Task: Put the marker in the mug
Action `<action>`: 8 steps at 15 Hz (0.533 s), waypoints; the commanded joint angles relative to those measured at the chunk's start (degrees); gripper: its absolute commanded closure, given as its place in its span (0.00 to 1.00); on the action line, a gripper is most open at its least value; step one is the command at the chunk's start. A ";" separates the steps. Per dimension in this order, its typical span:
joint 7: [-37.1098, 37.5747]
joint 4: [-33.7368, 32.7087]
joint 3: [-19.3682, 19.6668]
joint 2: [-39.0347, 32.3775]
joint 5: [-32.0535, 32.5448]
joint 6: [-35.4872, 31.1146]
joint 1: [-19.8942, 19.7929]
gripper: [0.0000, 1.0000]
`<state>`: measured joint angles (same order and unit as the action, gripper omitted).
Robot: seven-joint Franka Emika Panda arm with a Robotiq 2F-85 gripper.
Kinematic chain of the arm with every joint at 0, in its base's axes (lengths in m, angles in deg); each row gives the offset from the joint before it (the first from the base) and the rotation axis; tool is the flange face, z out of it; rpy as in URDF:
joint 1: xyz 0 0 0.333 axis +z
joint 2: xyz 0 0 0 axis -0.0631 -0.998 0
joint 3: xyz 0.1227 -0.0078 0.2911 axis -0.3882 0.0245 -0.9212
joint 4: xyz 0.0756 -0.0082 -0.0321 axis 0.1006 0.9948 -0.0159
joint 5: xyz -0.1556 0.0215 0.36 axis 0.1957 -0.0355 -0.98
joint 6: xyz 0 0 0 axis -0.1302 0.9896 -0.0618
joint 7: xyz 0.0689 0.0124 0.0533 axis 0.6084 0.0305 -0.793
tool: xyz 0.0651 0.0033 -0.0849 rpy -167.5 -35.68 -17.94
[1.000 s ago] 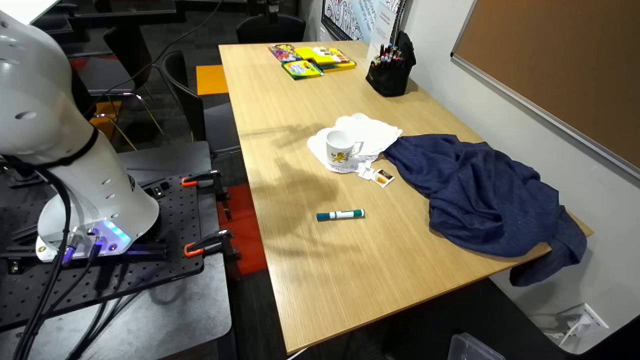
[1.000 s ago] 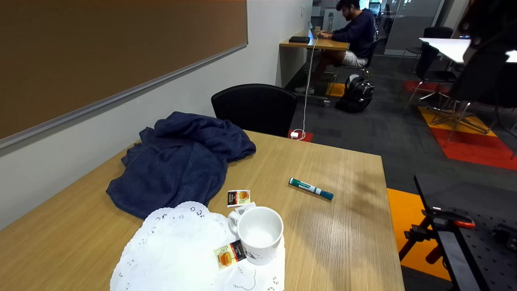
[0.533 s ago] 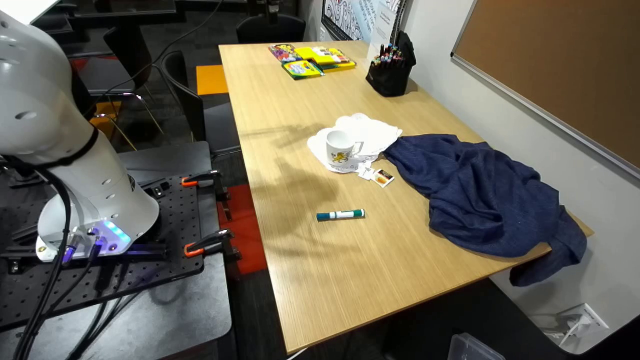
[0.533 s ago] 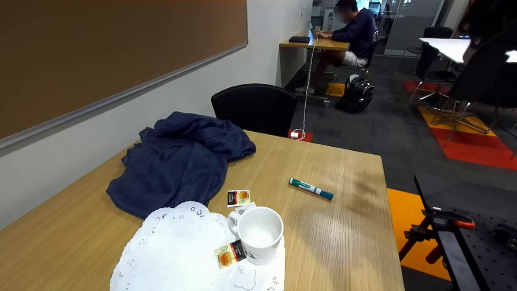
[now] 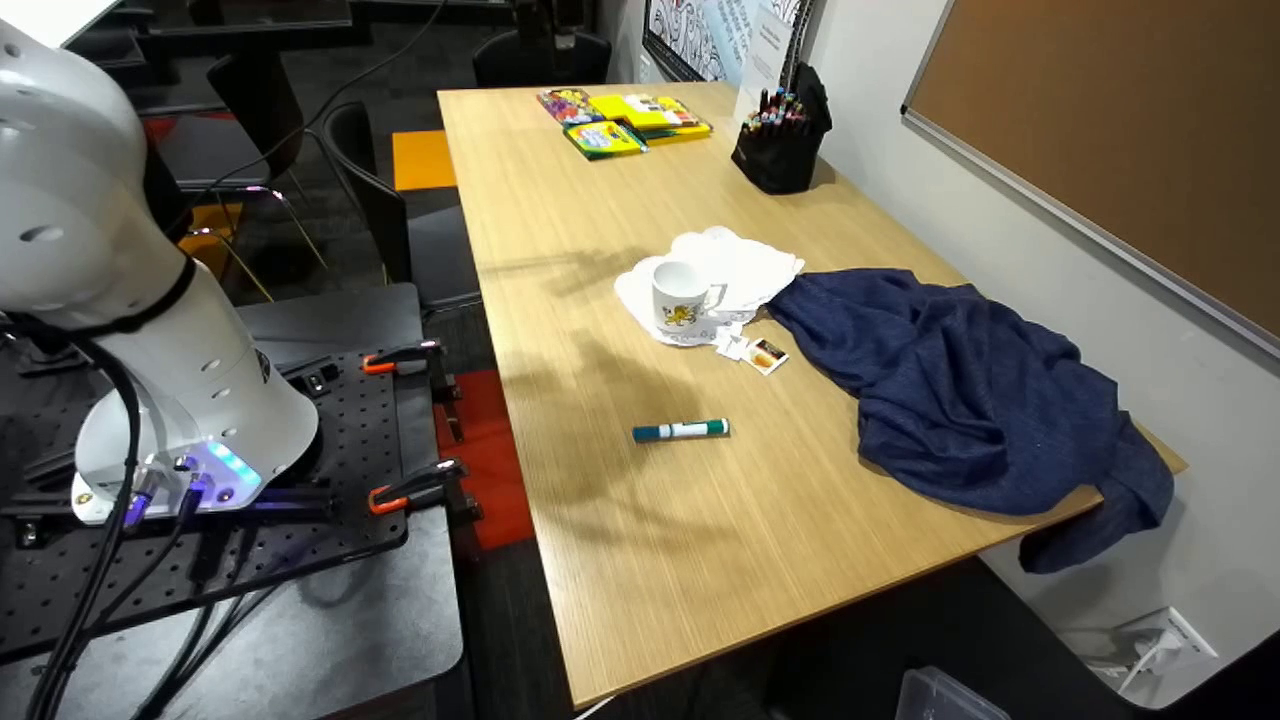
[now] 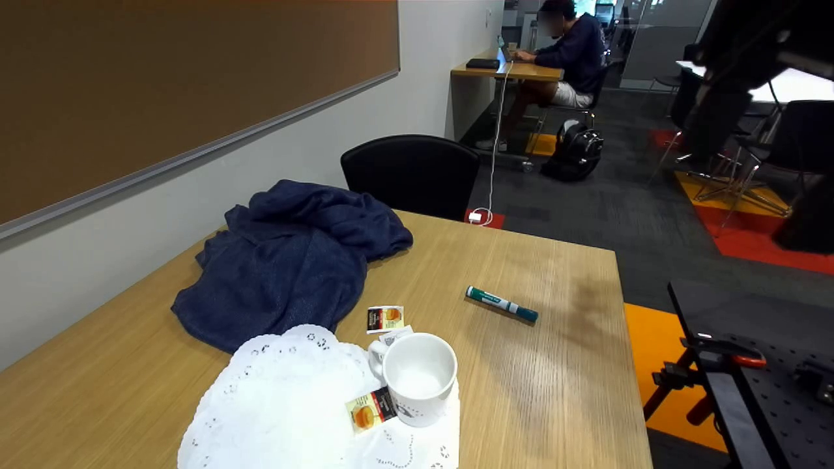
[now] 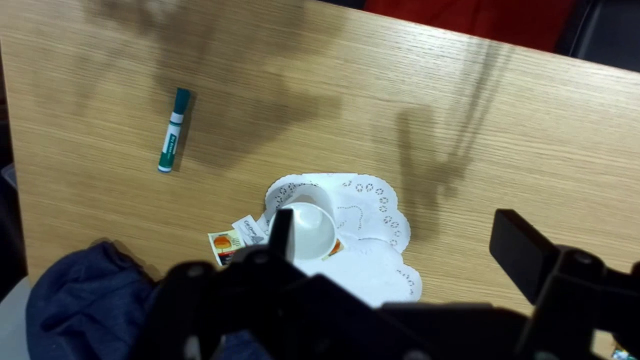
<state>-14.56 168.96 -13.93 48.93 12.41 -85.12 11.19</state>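
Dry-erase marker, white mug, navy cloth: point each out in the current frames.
Dry-erase marker (image 7: 173, 131), in the wrist view: white barrel, about mid-length.
White mug (image 5: 680, 296), in an exterior view: outer wall.
Navy cloth (image 6: 296, 262), in an exterior view: folds near its middle.

In an exterior view, the camera looked from a raised point down along the desk (image 5: 690, 570), far enough back to frame its whole length, with my arm (image 5: 200, 375) at picture left and a corkboard (image 5: 1110, 150) at right. In an exterior view, the corkboard fell at picture left; the camera stood close to the mug (image 6: 420, 391) and faced roughly the contrary way, toward a seated person (image 6: 573, 49) beyond the desk. The mug, the marker (image 6: 501, 304) and a navy cloth (image 6: 287, 267) appeared in both exterior views. The wrist view looked steeply down onto the desk, my gripper (image 7: 395, 225) along the picture's lower edge, and took in all three.
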 commanded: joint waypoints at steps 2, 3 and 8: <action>2.86 2.13 2.99 -2.05 -0.45 -5.23 -2.69 0.00; 3.98 2.61 3.58 -2.65 -0.61 -6.73 -3.47 0.00; 9.76 4.70 5.69 -6.08 -0.02 -14.58 -7.23 0.00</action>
<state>-8.59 172.62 -8.79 44.47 12.32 -95.72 5.72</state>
